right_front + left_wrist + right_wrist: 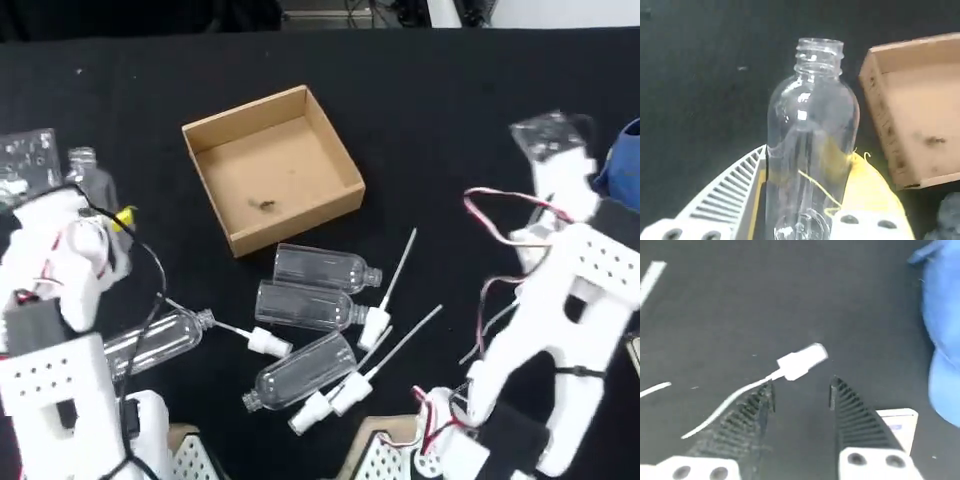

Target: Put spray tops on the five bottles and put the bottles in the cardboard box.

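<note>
While my left gripper [810, 157] is clamped on an upright clear bottle [812, 105], neck open and uncapped, cardboard box [920, 110] nearby: item one. Item two – right gripper [801, 386], jaws parted wide, empty. White spray top [801, 361] on the black table [715, 300] just beyond its tips, dip tube trailing back past one finger – slantwise across the gap; I judge the right arm nearer

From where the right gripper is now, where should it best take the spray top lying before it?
Probably the blocky white head of the spray top, from above, open right gripper closing across its narrow width. Its dip tube is thin and lies flat on the cloth.
</note>
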`<state>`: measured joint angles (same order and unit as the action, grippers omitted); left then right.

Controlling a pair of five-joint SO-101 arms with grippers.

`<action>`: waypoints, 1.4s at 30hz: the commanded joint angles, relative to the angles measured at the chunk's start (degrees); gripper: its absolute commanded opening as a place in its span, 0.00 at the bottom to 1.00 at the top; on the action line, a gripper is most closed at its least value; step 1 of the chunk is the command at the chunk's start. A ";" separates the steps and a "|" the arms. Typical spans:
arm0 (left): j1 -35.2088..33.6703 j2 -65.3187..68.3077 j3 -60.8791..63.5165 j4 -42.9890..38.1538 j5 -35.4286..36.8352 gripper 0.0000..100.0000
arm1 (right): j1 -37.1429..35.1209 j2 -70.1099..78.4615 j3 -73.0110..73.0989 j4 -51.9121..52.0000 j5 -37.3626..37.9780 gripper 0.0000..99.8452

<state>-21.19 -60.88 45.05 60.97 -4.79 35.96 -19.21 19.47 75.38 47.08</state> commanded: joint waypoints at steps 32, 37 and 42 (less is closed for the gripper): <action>4.53 -30.59 50.95 -54.42 9.32 0.03 | 7.21 13.49 -4.53 -2.11 15.91 0.16; 4.62 -30.59 52.00 -54.42 9.32 0.03 | 7.21 13.49 -5.41 1.05 34.20 0.16; 4.26 -30.59 52.26 -54.24 9.32 0.03 | 7.56 14.55 -5.32 1.14 37.01 0.17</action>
<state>-17.05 -90.42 96.04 7.96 3.91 42.11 -5.67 17.45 76.00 82.59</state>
